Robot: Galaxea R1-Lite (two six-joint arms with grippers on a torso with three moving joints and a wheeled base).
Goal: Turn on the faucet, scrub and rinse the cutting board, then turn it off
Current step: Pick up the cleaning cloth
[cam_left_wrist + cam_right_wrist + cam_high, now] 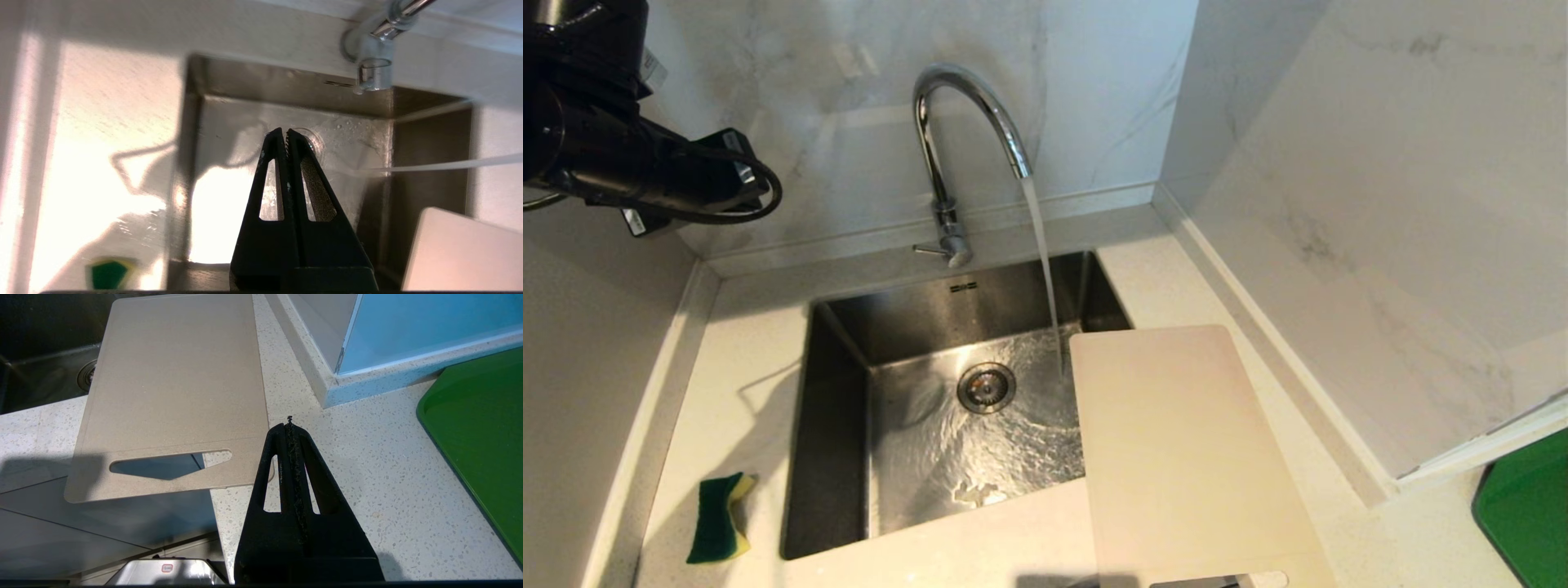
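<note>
Two grippers sit pressed together on nothing, so you have no tool in hand yet. Starting at the left, your sponge (719, 518) — green with a yellow layer — lies on the counter (743, 392) beside the sink (837, 425), handy for the left arm when scrubbing begins. Your left arm hangs high at the upper left, and the left gripper (284, 136) points down over the basin with its fingers shut and empty, clear of the water. At the middle, the faucet (956, 122) is running: its stream falls into the basin just beside the cutting board's far corner, not onto the board, so you can judge the first step done and rinsing not yet begun. Further right, the cutting board (1176, 457) lies flat on the counter with its left edge overhanging the basin and its slotted handle end jutting past the counter's front — likely placed so you can slide it under the stream. Beside that handle corner, the right gripper (290, 424) rests closed over the speckled counter, with a green tray (482, 428) at the far right.
</note>
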